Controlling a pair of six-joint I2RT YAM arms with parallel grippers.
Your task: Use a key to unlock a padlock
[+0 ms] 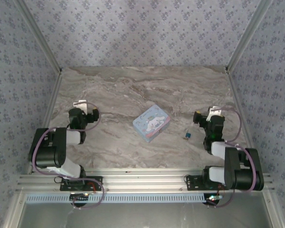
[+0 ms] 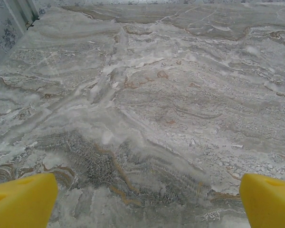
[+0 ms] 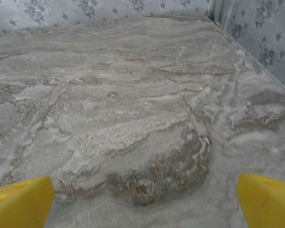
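The tiny blue padlock with a silvery metal part [image 1: 186, 136] lies on the grey marbled tabletop [image 1: 133, 90], at four o'clock from the pale blue rectangular tin printed with a white cartoon animal [image 1: 151, 123]. The right gripper [image 3: 143, 202] sits near the padlock at one o'clock, yellow fingers spread wide and empty. The left gripper [image 2: 147, 202], well off at the tin's nine o'clock, is likewise released.

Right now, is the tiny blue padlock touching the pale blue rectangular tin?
Apart. The top external view shows bare marble table between the tiny blue padlock and the pale blue rectangular tin.
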